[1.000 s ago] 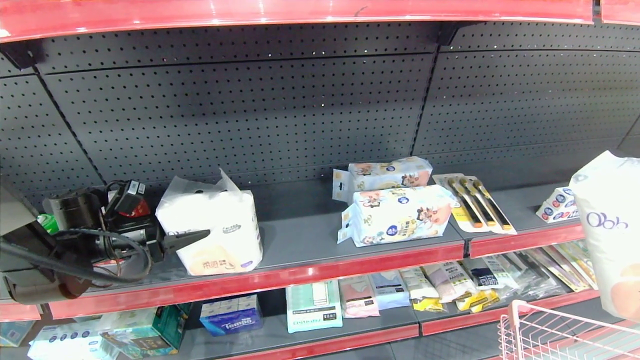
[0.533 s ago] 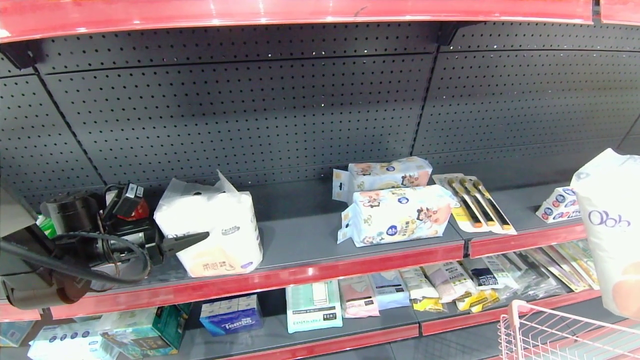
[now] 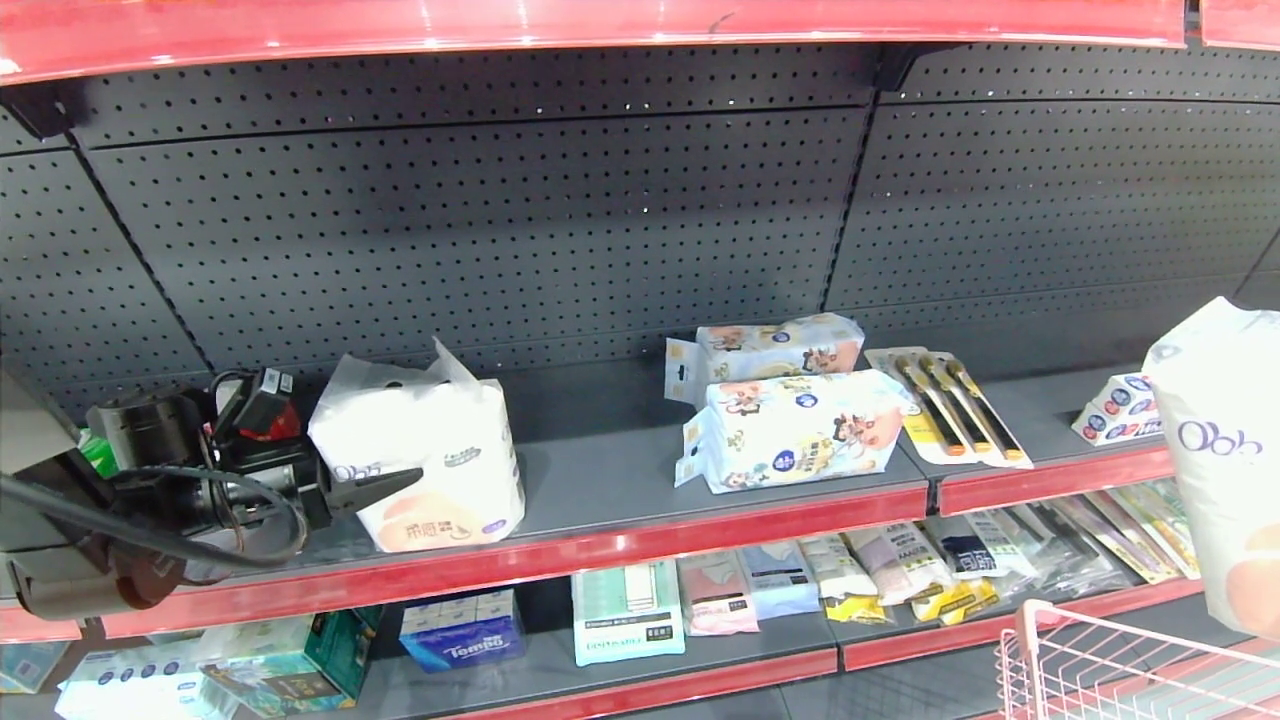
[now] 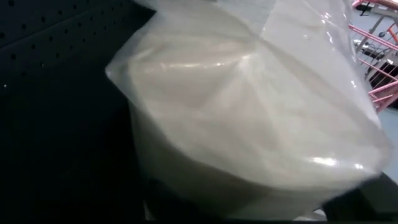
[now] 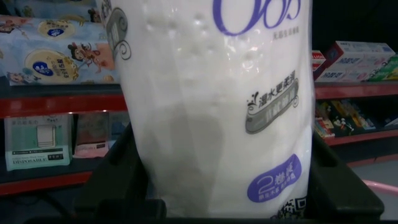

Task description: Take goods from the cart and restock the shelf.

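Note:
A white plastic-wrapped toilet roll pack (image 3: 430, 450) stands on the grey shelf board (image 3: 610, 480) toward its left end. My left gripper (image 3: 410, 452) is around it: one black finger lies across its front and the other is hidden behind. The same pack (image 4: 249, 118) sits close up in the left wrist view. At the right edge, a second toilet roll pack (image 3: 1225, 460) hangs in the air above the pink wire cart (image 3: 1090, 660). My right gripper (image 5: 227, 186) is shut on that pack (image 5: 217, 106), with a finger on each side.
Two cartoon-printed tissue packs (image 3: 790, 425) lie mid-shelf, beside a chopstick pack (image 3: 945, 405) and small boxes (image 3: 1115, 410). Free board lies between the left pack and the tissue packs. The lower shelf (image 3: 700, 600) holds several goods. A red-edged shelf (image 3: 600, 25) overhangs.
My left gripper has sunk slightly at the pack's front, uncovering print on the wrapper. The right pack held still.

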### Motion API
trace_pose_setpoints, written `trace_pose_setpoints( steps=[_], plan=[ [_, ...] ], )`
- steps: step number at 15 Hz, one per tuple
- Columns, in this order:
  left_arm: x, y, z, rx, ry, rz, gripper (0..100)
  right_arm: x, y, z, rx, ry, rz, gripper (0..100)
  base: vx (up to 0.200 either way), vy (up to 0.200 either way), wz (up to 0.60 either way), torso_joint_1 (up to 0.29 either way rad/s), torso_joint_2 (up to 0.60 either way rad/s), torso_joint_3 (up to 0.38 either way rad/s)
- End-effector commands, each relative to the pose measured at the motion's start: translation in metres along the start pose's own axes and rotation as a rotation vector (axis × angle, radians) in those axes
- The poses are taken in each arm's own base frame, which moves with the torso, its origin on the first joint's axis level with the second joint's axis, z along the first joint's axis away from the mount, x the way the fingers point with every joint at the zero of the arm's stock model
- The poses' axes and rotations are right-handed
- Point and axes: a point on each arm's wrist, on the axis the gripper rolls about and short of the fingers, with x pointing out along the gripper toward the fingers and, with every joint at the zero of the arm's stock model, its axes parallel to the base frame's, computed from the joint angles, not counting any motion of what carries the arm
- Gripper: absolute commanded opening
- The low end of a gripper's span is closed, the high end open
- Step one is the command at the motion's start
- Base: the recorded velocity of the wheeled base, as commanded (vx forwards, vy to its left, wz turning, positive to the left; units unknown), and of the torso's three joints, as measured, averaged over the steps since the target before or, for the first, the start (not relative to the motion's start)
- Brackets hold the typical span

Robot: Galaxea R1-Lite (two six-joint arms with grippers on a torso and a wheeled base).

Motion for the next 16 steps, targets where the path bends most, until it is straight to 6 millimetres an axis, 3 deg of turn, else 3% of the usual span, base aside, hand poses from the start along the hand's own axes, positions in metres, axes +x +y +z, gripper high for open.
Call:
trace_pose_setpoints(
  steps=[1,10,16],
  plan=[
    [0.0,0.0,0.0,-0.019,-0.001,-0.001,100,0.0,0.0,0.0,0.0,0.001,0.0,0,0.0,0.0,0.0,0.0,0.0,0.0],
    [-0.018,0.002,0.019,0.099,-0.081,0.063,100,0.003,0.001,-0.004,-0.002,0.019,0.007,0,0.0,0.0,0.0,0.0,0.0,0.0],
    [-0.024,-0.012,0.034,0.086,-0.092,0.064,100,0.005,0.001,-0.002,-0.001,0.023,0.01,0,0.0,0.0,0.0,0.0,0.0,0.0]
  ],
)
